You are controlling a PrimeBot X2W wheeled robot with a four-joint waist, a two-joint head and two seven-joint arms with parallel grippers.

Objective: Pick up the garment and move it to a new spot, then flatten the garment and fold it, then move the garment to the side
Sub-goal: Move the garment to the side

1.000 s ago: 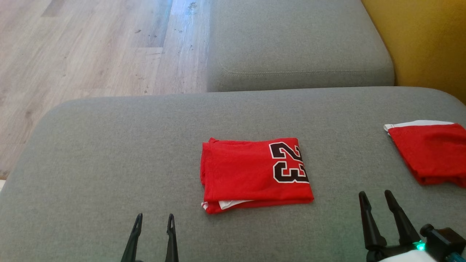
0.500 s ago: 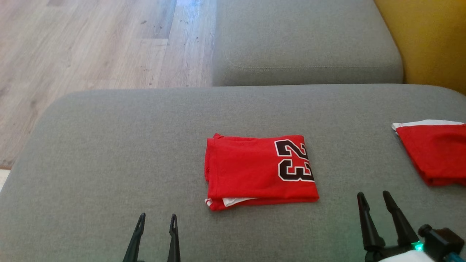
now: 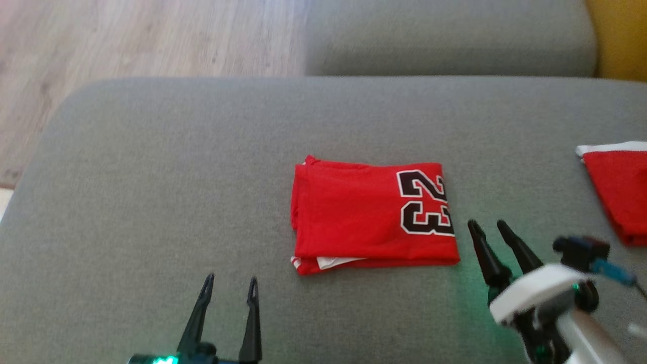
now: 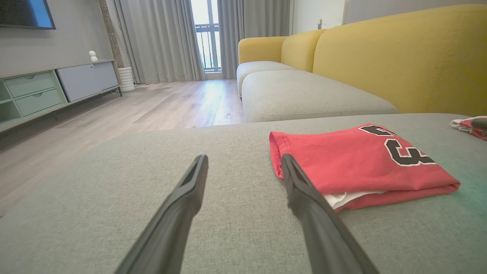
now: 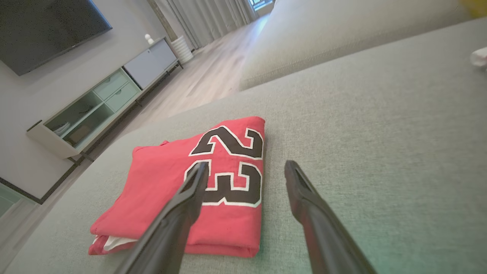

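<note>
A red garment (image 3: 361, 215) with a black "23" lies folded into a neat rectangle in the middle of the grey cushion (image 3: 151, 177); a white edge peeks out at its near side. It also appears in the left wrist view (image 4: 350, 160) and the right wrist view (image 5: 213, 182). My left gripper (image 3: 230, 284) is open, near the cushion's front edge, to the left of the garment and apart from it. My right gripper (image 3: 489, 226) is open, hovering just off the garment's right edge with nothing between its fingers.
A second red and white folded garment (image 3: 619, 189) lies at the cushion's right edge. Another grey seat cushion (image 3: 445, 40) sits behind, with a yellow backrest (image 3: 619, 35) to the right. Wooden floor (image 3: 126, 40) lies beyond the cushion's left side.
My right gripper has moved down and left toward the garment's right edge. The left gripper has come down a little. The camera has tilted, shifting the whole scene.
</note>
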